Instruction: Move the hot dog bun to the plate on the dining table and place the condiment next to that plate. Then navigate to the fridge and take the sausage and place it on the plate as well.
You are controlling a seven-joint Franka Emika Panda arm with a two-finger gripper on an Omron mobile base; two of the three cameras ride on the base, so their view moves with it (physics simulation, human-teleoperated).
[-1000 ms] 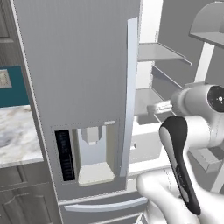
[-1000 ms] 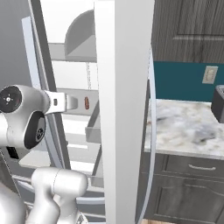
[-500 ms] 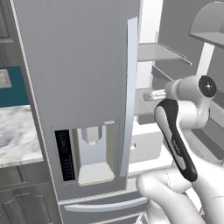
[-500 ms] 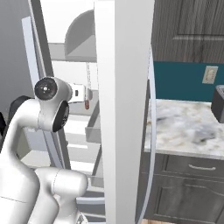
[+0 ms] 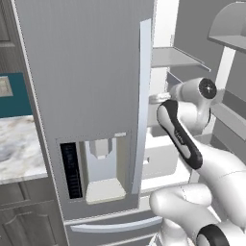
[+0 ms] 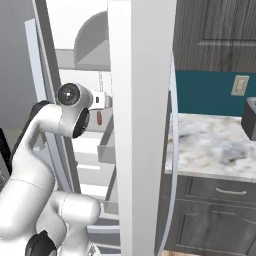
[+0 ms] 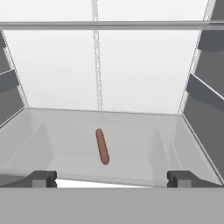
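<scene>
The sausage [image 7: 102, 146], a slim reddish-brown link, lies lengthwise on a flat, see-through shelf inside the fridge [image 5: 91, 96], ahead of the fingers [image 7: 41, 178] and roughly midway between the two dark tips as seen from the hand view. The gripper [image 7: 111, 179] has its fingers spread wide apart, one tip at each lower corner of that view, with nothing between them; they are well short of the sausage and touch nothing. Around the sausage the translucent shelf extends on either side, and behind it the white back wall of the fridge rises to a shelf edge [image 7: 109, 25] running across above the fingers (dark door-bin shapes flank the opening on both sides). In the left base view the white arm [image 5: 192, 144] reaches past the edge of the shut fridge door, the one with the dispenser recess [image 5: 101, 163], into the open compartment beyond it. In the right base view the hand is partly hidden by the edge of the open door [image 6: 142, 120], and the small red sausage shows beside it. A marble-topped surface [image 6: 215, 145] over grey cabinets stands beside the fridge, away from the fingers, under a teal wall.
</scene>
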